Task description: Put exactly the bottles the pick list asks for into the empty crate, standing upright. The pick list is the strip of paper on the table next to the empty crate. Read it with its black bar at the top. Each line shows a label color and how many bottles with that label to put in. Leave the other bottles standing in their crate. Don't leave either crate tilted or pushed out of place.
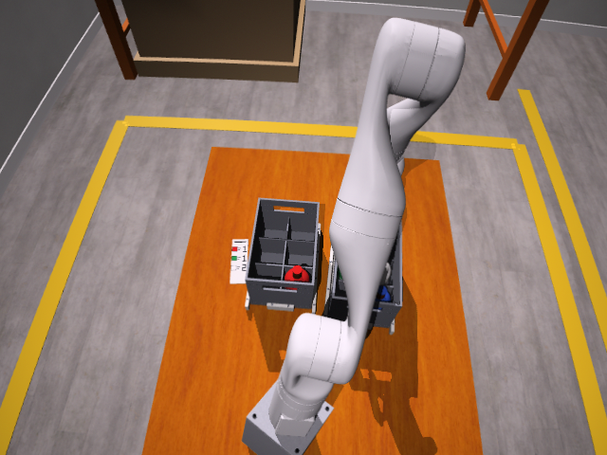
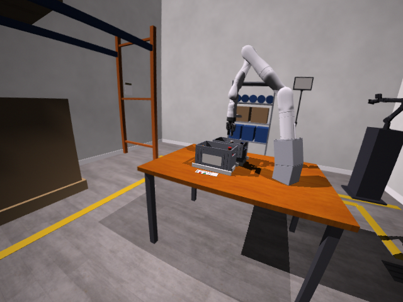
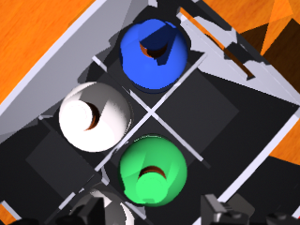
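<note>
The pick list (image 1: 238,276) (image 2: 206,172) reads red 1, green 1, white 2. A red bottle (image 1: 297,277) (image 2: 229,148) stands upright in the near right compartment of the left crate (image 1: 254,291) (image 2: 199,156); no other bottle shows there. The right crate (image 1: 386,317) (image 3: 47,84) holds a blue bottle (image 1: 385,294) (image 3: 155,72), a white bottle (image 1: 387,272) (image 3: 110,133), a green bottle (image 1: 339,273) (image 3: 133,166) and a shaded greyish bottle (image 3: 112,213). My gripper (image 2: 230,133) (image 3: 156,216) is open and empty above the right crate. In the top view my arm hides it and part of that crate.
The crates stand side by side with a narrow gap. Their walls and thin dividers (image 3: 180,138) rise around the bottles. The robot base (image 1: 259,433) (image 2: 286,162) stands at the near end of the table (image 1: 195,391) (image 2: 260,191).
</note>
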Tool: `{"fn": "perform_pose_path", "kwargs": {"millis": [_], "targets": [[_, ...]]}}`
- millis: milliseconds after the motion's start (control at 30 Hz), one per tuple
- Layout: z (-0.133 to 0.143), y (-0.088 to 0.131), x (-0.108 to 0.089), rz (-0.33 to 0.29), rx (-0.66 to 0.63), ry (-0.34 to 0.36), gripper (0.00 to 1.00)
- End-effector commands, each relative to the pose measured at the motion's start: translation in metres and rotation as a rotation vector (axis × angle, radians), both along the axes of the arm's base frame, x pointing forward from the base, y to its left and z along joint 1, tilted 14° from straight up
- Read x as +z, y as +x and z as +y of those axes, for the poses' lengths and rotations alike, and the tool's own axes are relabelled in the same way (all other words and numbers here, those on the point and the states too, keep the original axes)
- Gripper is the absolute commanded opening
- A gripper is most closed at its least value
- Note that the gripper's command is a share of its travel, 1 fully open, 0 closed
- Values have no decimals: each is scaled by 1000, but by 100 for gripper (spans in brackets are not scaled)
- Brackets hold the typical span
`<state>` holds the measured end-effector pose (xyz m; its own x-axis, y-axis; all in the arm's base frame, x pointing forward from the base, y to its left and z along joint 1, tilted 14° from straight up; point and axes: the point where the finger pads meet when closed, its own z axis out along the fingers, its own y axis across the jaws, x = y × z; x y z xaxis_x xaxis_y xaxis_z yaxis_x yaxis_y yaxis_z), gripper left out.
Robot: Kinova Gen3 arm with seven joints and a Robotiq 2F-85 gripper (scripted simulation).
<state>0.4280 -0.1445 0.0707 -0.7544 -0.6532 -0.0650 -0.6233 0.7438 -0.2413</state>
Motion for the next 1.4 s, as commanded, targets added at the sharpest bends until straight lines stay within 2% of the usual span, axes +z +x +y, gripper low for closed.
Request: {"fn": "perform_pose_path", "kwargs": {"millis": [0,1367], "targets": [[0,1,1,-1,0,1,67],[-7,10,-45,-1,0,1,67]]}}
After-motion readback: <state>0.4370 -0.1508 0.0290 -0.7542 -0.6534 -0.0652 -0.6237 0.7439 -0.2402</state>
